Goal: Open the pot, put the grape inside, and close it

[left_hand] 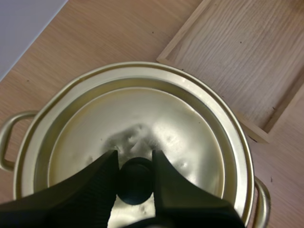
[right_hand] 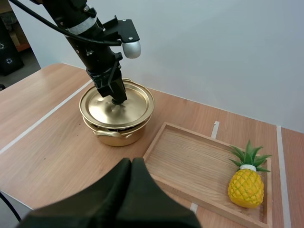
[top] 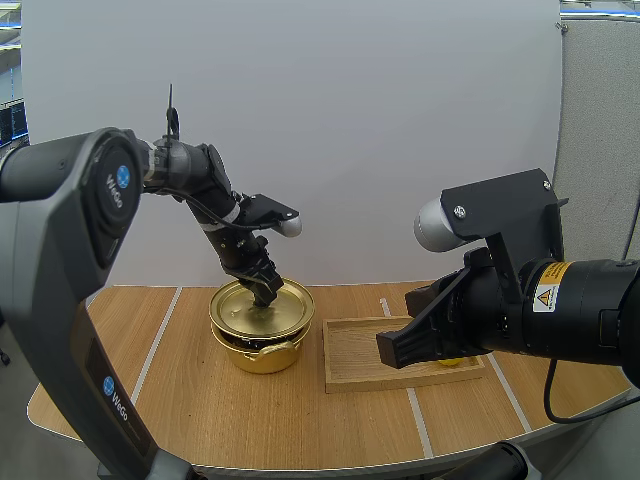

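The task stands at step 3 of 3, by my reading, and the first 2 are finished. The lid [left_hand: 190, 137] is held tilted just above the gold pot [top: 262, 350]. The pot stands on the desk [top: 200, 420] just beside the left end of the tray [right_hand: 190, 161]. The left tool [left_hand: 134, 156] reaches down onto the middle of the lid. Its 2 fingers pinch the black knob [left_hand: 135, 183] between their ribbed faces, 1 on each side and touching it. The grip looks set, yet the lid's rim is still off the pot at the front, so the closing is not finished. No grape is left in view, so it must be in the pot; the fruit still out is a small yellow pineapple [right_hand: 245, 187] with a green crown. It stands upright at the right end of the tray, well apart from the pot, with nothing touching it. The right tool [right_hand: 132, 164] hangs above the desk near the tray's near edge. Its fingers are pressed together into 1 dark wedge and hold nothing. What is left, as I judge it, is only the end of the closing. The lid must go down onto the pot. The right tool must spread, take the fruit and drop it inside. Then the left tool lets go of the knob.
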You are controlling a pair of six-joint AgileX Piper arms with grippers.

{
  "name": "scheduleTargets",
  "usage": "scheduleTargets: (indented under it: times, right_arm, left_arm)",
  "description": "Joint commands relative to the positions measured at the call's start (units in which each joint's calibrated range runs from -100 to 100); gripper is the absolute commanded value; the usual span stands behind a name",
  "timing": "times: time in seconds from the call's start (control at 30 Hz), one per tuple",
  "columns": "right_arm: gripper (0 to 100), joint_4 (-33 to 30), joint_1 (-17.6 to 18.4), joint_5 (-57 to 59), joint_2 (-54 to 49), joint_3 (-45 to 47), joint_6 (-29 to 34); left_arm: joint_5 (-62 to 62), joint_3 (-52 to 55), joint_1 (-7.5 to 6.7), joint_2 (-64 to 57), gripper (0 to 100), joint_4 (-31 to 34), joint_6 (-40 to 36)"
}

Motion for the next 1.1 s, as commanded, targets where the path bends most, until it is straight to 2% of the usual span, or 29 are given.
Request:
scheduleTargets:
  times: [0.0, 0.63, 0.73, 0.9, 1.07]
  right_arm:
    - [0, -0.2, -0.2, -0.5, -0.4, 0.2, -0.6]
    - [0, -0.2, -0.2, -0.5, -0.4, 0.2, -0.6]
    - [0, -0.2, -0.2, -0.5, -0.4, 0.2, -0.6]
    - [0, -0.2, -0.2, -0.5, -0.4, 0.2, -0.6]
    - [0, -0.2, -0.2, -0.5, -0.4, 0.2, -0.6]
  left_arm:
    - [-4.0, 0.1, -0.15, 0.5, 0, -1.6, 0.5]
    - [-5.7, 0.1, 0.01, 3.0, 0, -1.6, 2.2]
    - [-5.6, 0.1, 0.24, 3.0, 0, -1.7, 2.4]
    - [-1.8, 0.1, 1.73, 3.0, 0, -2.3, 2.7]
    - [0.2, 0.1, 1.66, 3.0, 0, -3.9, 3.2]
